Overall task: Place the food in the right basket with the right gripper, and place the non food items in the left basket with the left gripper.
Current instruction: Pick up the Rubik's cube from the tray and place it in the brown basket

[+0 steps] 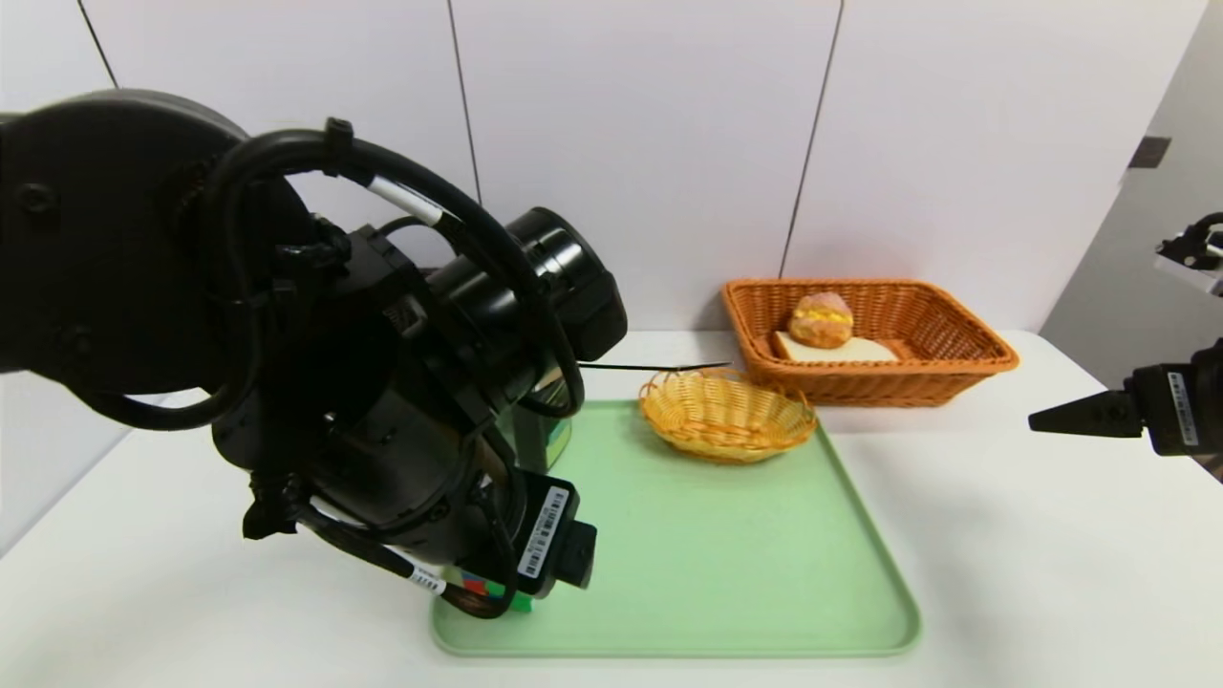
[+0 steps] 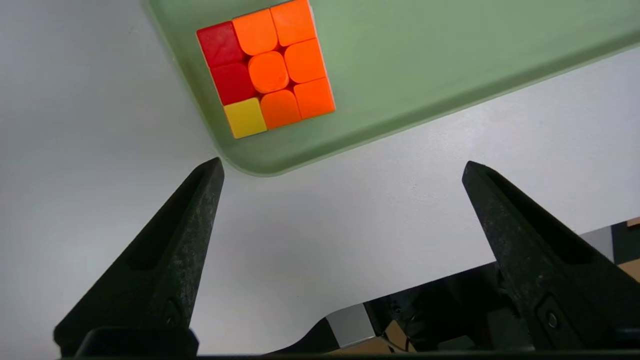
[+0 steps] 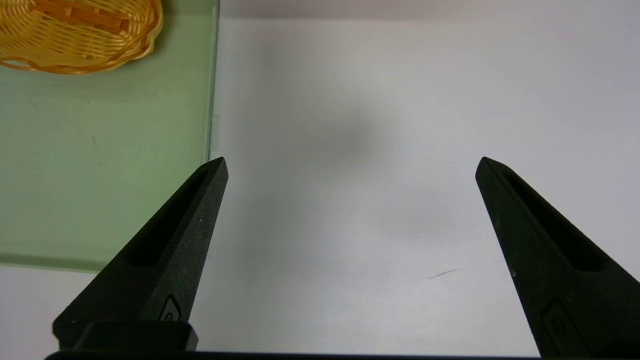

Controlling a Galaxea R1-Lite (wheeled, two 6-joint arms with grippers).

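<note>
We are hovering over the cube with our jaws spread, and a miss is the risk.

Our left gripper (image 2: 342,167) is hanging released and empty above the white table (image 2: 100,125), just outside the corner of the pale green plastic tray (image 2: 450,60) where the multicoloured puzzle cube (image 2: 266,68) is lying close to the rim; both fingers are well above that rim and not touching the cube. The bread and bun are sitting in the orange-tan wicker basket (image 1: 965,355). Our right gripper (image 3: 350,165) is idling, jaws apart, over bare table.
</note>
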